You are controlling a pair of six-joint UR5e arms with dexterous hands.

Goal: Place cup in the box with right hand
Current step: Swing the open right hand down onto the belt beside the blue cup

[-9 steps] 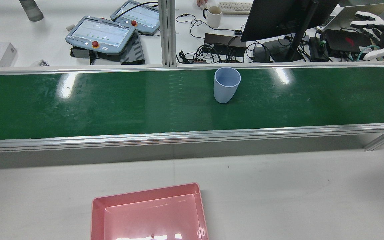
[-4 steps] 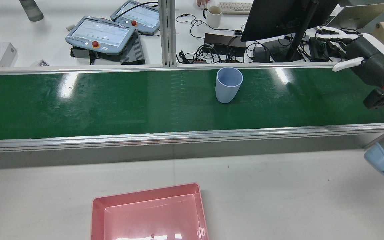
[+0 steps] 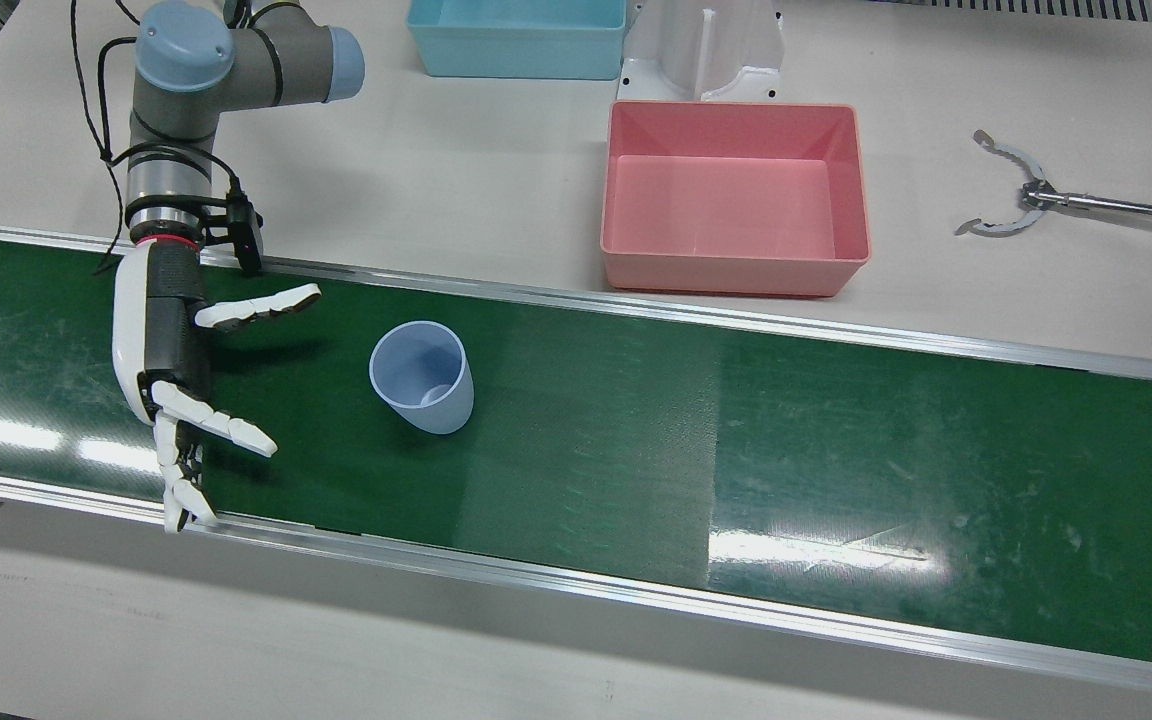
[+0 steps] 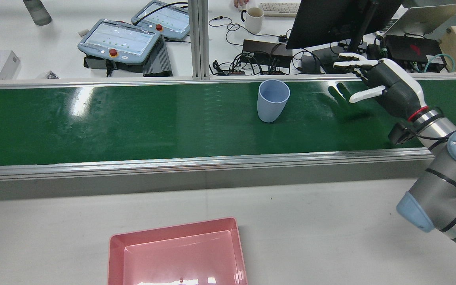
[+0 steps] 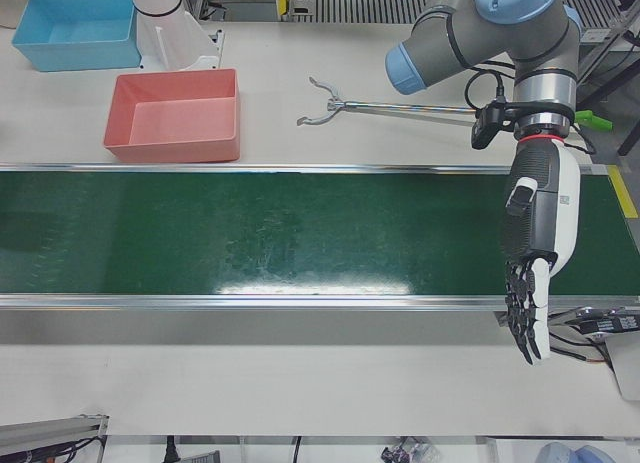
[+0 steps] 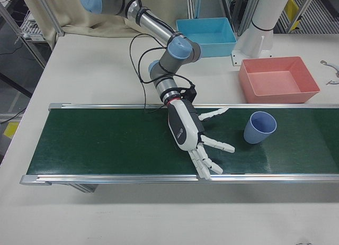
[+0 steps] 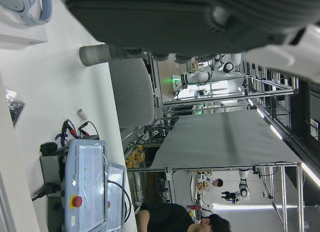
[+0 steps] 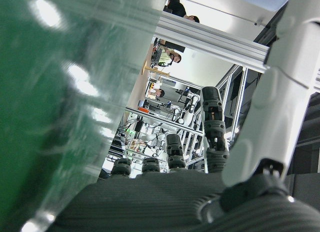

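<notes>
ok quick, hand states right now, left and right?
Left hand: open, fingers extended, holding nothing, at the far end of the belt.
Right hand: open, fingers spread, beside the blue cup, not touching it.

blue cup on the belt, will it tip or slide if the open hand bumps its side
The pale blue plastic cup stands upright and tapers to a narrow base, so a nudge near the rim from the right hand would probably tip it. It looks empty and thin-walled, likely light and stiff. The glossy green conveyor belt may also let it slide; once tipped it could roll in a curve.
</notes>
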